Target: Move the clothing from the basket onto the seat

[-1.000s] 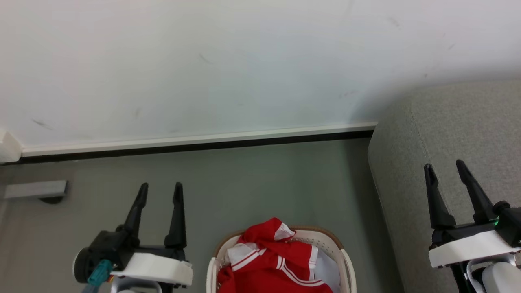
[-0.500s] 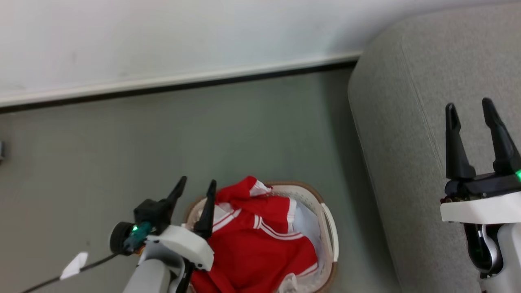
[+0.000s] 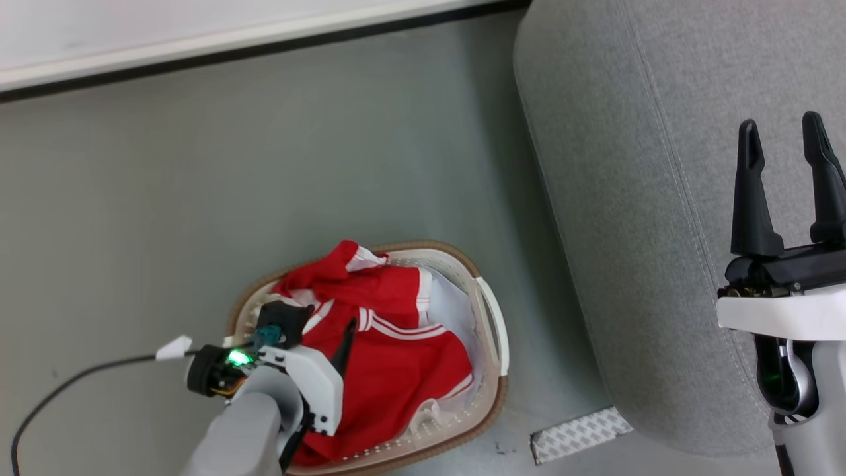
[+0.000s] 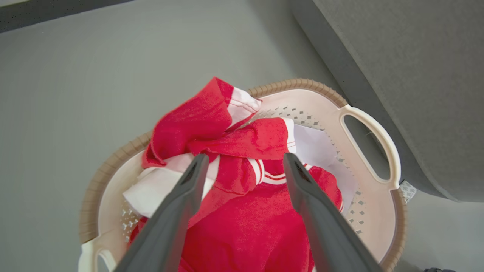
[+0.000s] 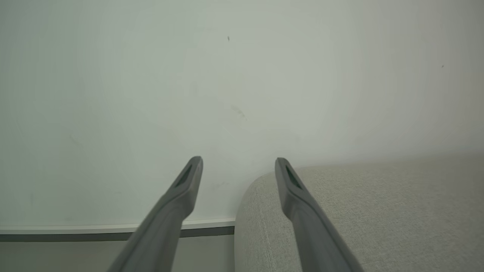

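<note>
At the lower centre of the left wrist view, my left gripper [image 4: 245, 158] hangs spread and empty just over the clothing [image 4: 245, 226], all heaped in the basket [image 4: 329, 109]. Nothing is lifted yet. At the head view's far right, my right gripper [image 3: 780, 122] gapes empty above the seat [image 3: 615, 198], which has no garment on it.

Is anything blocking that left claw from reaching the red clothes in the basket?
Nothing visible does. The open left gripper hangs directly over the clothing, which lies uncovered on top in the open basket.
</note>
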You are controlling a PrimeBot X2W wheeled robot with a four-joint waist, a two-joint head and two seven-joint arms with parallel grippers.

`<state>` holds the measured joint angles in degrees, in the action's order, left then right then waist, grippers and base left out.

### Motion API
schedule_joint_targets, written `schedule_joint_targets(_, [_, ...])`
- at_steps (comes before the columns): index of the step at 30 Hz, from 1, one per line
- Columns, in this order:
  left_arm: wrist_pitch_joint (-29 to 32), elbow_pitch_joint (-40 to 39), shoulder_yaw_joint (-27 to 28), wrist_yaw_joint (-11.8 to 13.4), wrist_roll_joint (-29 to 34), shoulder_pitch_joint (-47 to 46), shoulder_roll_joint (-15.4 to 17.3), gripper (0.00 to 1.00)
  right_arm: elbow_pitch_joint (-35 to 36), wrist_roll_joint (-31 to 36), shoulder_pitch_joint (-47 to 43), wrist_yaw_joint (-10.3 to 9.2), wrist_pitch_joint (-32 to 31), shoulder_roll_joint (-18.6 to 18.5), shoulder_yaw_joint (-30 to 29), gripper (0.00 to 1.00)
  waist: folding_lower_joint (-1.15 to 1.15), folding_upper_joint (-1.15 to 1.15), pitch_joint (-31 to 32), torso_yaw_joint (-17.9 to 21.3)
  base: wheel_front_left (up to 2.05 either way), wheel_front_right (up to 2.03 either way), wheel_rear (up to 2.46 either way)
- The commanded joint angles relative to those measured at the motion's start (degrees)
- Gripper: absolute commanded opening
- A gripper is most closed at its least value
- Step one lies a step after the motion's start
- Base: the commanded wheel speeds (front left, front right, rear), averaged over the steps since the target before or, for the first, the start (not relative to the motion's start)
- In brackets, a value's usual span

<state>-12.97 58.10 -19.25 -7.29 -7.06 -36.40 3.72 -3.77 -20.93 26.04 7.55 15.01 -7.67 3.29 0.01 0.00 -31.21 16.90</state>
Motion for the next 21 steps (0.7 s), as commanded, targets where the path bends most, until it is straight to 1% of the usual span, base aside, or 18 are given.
schedule_joint_targets(1, [0.3,0.8,-0.2,-0.1,0.7,-1.0,0.8,1.0,0.2,0.0,1.0,-0.13,0.1,0.2,-0.1,1.0,-0.01,0.0,-1.8,1.5,0.0,0.0,0.0])
schedule_joint_targets(5, [2.4,5.8,-2.6,-0.2,1.8,-4.9,2.2,1.0,0.8,-0.1,1.9,-0.12,0.1,1.4,0.2,1.0,-0.01,0.0,-4.6,3.2,0.0,0.0,0.0])
schedule_joint_targets(11, [5.2,11.0,-5.4,-0.2,2.9,-10.7,4.0,1.0,2.1,-0.5,3.6,-0.12,0.1,3.2,-0.2,1.0,-0.01,0.0,-9.1,5.4,0.0,0.0,0.0])
schedule_joint_targets(14, [7.1,12.7,-6.9,-0.2,4.0,-13.3,5.0,1.0,2.2,-1.0,4.4,-0.12,0.1,3.9,0.5,1.0,-0.01,0.0,-11.1,6.7,0.0,0.0,0.0])
schedule_joint_targets(19, [12.2,14.6,-9.0,1.3,6.0,-15.5,6.6,1.0,1.9,-1.9,5.3,-0.13,0.1,4.7,1.3,1.0,-0.01,0.0,-13.9,8.9,0.0,0.0,0.0])
schedule_joint_targets(21, [14.0,14.9,-9.9,1.2,6.5,-15.9,7.1,1.0,1.7,-2.2,5.7,-0.12,0.1,4.8,1.6,1.0,-0.01,0.0,-14.8,9.6,0.0,0.0,0.0])
